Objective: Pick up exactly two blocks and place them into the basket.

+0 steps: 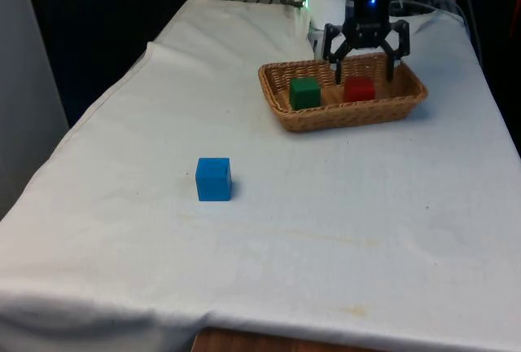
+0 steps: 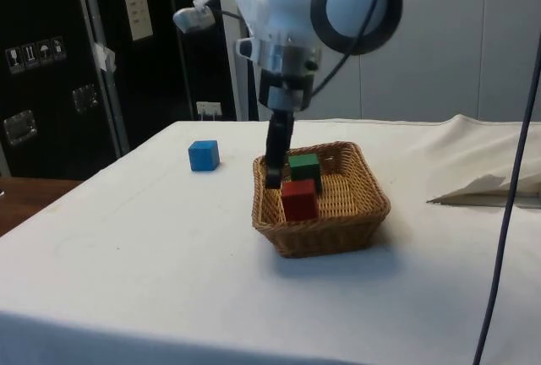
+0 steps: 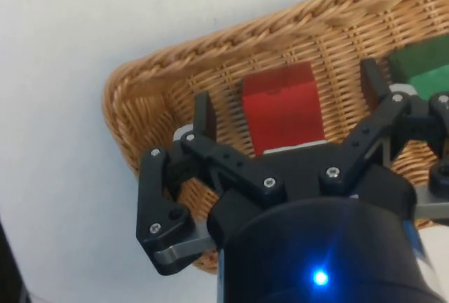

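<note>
A wicker basket (image 1: 350,116) stands at the table's far end, towards the front view's right. A green block (image 1: 304,93) and a red block (image 1: 359,89) lie inside it, side by side. My gripper (image 1: 364,75) hangs open just over the red block (image 3: 283,110), one finger (image 3: 205,117) on either side of it with a gap on each side. From the side, the gripper (image 2: 275,171) hangs above the basket (image 2: 321,234), over the red block (image 2: 299,200). A blue block (image 1: 213,179) sits alone on the cloth, well away from the basket.
White cloth covers the table around the blue block (image 2: 204,155). The cloth is rumpled near the far edge (image 2: 482,187), beside the basket. The green block (image 3: 424,71) lies close to one finger.
</note>
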`<state>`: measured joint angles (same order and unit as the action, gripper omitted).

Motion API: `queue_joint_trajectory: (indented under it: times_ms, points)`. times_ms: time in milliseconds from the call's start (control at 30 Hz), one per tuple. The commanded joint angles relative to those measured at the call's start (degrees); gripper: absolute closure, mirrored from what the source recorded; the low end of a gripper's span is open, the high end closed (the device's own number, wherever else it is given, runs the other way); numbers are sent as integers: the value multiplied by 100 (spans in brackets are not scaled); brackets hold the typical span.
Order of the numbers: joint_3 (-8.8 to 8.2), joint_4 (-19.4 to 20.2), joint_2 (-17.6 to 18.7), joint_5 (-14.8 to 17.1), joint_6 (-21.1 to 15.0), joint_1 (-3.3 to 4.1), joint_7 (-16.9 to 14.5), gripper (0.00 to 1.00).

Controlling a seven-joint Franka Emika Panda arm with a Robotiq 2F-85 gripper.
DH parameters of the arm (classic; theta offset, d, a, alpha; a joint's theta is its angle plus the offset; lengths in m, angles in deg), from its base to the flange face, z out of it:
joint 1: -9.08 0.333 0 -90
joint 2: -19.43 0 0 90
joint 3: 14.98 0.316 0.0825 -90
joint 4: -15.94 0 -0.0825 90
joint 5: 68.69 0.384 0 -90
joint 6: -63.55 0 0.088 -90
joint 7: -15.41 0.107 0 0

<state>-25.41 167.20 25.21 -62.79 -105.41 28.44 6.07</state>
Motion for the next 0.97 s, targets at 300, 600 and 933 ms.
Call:
queue_joint_trajectory:
  times_ms: [300, 600, 933]
  points:
    - [-132, -424, -281, -178, 653, -17, 143, 0]
    - [-166, -773, -470, -195, 1129, -34, 218, 0]
    - [-183, -911, -504, 0, 1295, -11, 115, 0]
